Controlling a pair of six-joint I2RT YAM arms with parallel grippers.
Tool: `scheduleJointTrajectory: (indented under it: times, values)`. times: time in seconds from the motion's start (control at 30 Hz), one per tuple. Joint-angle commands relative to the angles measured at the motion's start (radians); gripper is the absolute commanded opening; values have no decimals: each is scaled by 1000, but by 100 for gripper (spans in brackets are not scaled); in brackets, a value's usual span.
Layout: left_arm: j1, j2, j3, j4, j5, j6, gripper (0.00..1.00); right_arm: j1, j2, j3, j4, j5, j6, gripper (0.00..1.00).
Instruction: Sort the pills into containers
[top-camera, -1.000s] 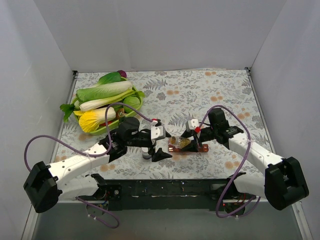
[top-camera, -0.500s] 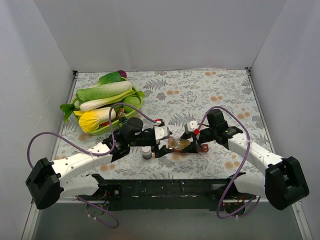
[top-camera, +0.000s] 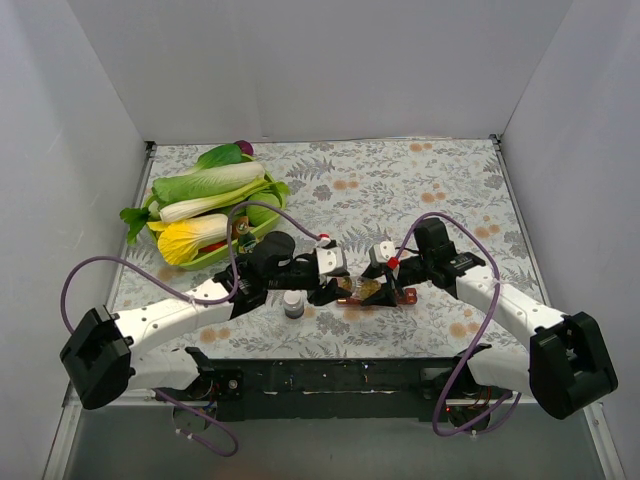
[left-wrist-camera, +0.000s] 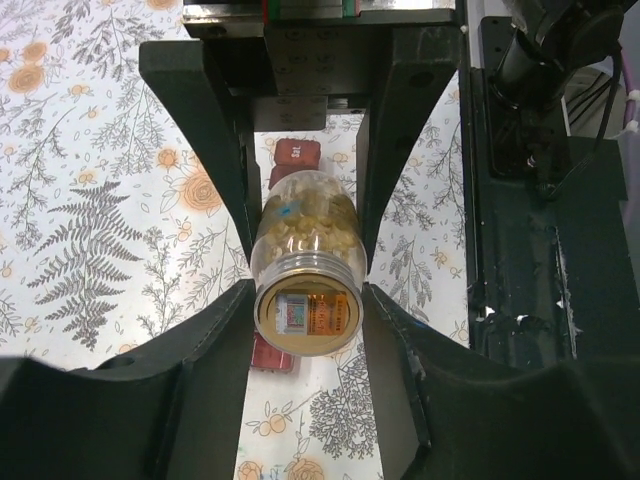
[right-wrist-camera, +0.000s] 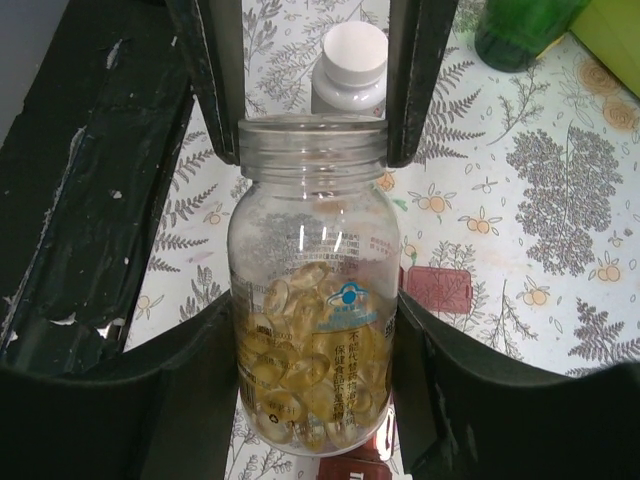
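Note:
A clear uncapped pill bottle (top-camera: 360, 288) with yellow softgel pills (right-wrist-camera: 305, 380) lies nearly level just above the containers (top-camera: 404, 296), a dark red strip of small lidded compartments (right-wrist-camera: 438, 290). My right gripper (right-wrist-camera: 315, 305) is shut on the bottle's body. My left gripper (left-wrist-camera: 307, 290) has come in from the other side, and its fingers (right-wrist-camera: 215, 80) press both sides of the threaded neck. The bottle's mouth (left-wrist-camera: 307, 317) faces the left wrist camera. Red compartments (left-wrist-camera: 295, 152) show beyond and below the bottle; the middle of the strip is hidden.
A small grey bottle with a white cap (top-camera: 292, 305) stands just left of the grippers. A green bottle (right-wrist-camera: 520, 25) stands by a green tray (top-camera: 268, 222) of leafy vegetables at the back left. White walls enclose the floral table mat (top-camera: 420, 190).
My left arm has moved right, past the grey bottle, to the pill bottle's mouth, and its jaws have narrowed onto the neck. The right gripper and bottle have stayed put.

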Motion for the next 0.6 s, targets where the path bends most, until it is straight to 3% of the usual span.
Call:
scheduleJointTrajectory:
  times: [0.0, 0.2, 0.23, 0.3, 0.37, 0.43, 0.47, 0.57]
  values:
    - [-4, 24, 58, -20, -14, -45, 38, 5, 3, 33, -6, -32, -20, 3]
    - [-3, 54, 118, -132, -59, -220, 7, 5, 11, 36, -14, -18, -23, 3]
    - [2, 60, 146, -152, -69, -330, 0, 5, 12, 36, -14, -15, -25, 3]
    - [16, 83, 173, -212, -93, -480, 0, 5, 14, 37, -14, -2, -25, 3]
    - [57, 102, 195, -255, -90, -727, 0, 5, 15, 37, -12, 9, -25, 3]
    - [111, 114, 184, -258, -17, -875, 0, 5, 14, 37, -9, 18, -26, 2]
    - [122, 113, 154, -223, 18, -1029, 0, 5, 15, 36, -9, 20, -25, 2]
    - [138, 90, 131, -236, -12, -1292, 0, 5, 17, 36, -7, 25, -25, 3]
